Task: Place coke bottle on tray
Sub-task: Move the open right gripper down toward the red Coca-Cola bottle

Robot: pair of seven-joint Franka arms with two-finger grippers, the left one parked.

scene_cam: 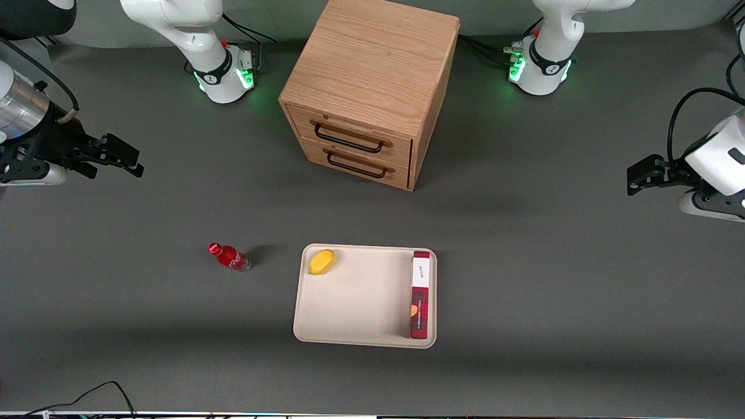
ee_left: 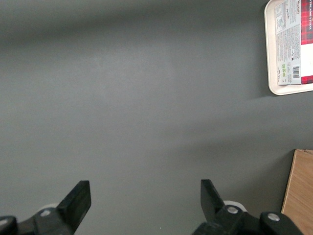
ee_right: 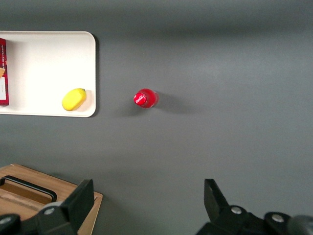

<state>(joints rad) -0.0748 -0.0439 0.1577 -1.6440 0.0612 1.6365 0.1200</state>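
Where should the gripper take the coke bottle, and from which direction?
The coke bottle stands upright on the table beside the tray, nothing touching it. Probably best: descend from above and close on the neck just under the red cap. The gripper is open, nearer to the front camera than the bottle.

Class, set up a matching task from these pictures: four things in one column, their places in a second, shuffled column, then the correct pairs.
Things
1. coke bottle
2. yellow fruit
3. red-and-white box
4. gripper

Places
A. lying along the tray's edge toward the parked arm's end
B. in the air, open, toward the working arm's end of the table
C. upright on the table, beside the tray
D. in the tray's corner nearest the bottle

Pairs: 1-C, 2-D, 3-A, 4-B
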